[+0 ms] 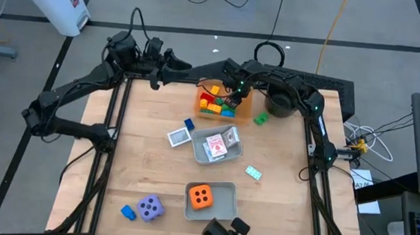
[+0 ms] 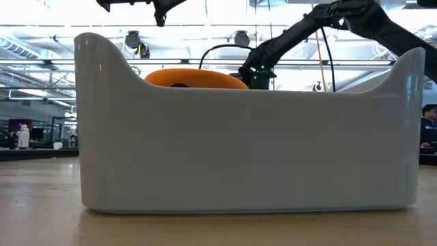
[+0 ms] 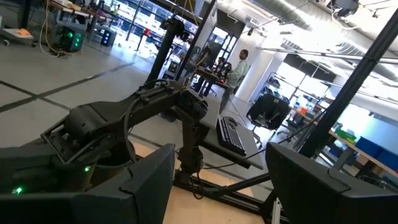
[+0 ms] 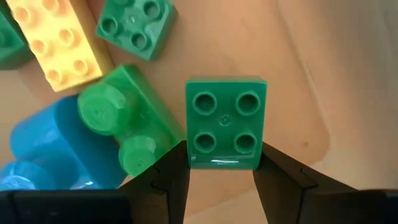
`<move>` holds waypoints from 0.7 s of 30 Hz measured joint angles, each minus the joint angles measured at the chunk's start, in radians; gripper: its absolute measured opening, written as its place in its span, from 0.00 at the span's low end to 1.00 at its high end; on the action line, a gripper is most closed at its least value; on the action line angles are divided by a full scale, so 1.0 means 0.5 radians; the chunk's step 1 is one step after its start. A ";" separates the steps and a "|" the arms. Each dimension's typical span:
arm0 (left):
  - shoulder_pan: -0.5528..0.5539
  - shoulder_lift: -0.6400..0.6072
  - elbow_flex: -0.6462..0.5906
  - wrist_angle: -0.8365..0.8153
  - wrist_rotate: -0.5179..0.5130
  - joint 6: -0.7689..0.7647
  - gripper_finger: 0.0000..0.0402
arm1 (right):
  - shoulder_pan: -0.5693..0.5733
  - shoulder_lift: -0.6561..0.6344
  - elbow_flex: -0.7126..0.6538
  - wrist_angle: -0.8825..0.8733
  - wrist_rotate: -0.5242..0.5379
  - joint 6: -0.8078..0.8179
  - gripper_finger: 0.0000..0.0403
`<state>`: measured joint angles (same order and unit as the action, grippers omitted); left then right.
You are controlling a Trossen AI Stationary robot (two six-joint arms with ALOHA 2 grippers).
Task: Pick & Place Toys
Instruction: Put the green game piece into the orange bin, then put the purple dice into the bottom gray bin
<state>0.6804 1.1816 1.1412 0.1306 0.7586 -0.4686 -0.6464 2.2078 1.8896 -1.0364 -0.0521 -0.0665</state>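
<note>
From left to right in the high view, the left gripper [image 1: 178,64] hangs raised past the table's far edge with its fingers [image 3: 146,186] spread on nothing, while the right gripper [image 1: 233,98] sits over the orange tray [image 1: 245,105] of bricks, pinching a green brick [image 4: 226,122] by its sides. The middle of the low view is filled by a grey tray [image 2: 246,150], with the top of the orange die [image 2: 194,78] showing above its rim. A purple die [image 1: 149,207] and a blue brick [image 1: 128,212] lie near the front left corner, and cards [image 1: 220,143] fill a middle tray.
</note>
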 joint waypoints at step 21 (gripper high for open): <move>0.000 0.000 0.000 -0.019 -0.004 0.019 0.65 | -0.007 -0.088 0.000 0.064 0.002 -0.050 0.54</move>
<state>0.6804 1.1816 1.1412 0.1212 0.7566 -0.4592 -0.6499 2.1636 1.8896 -1.0043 -0.0513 -0.0917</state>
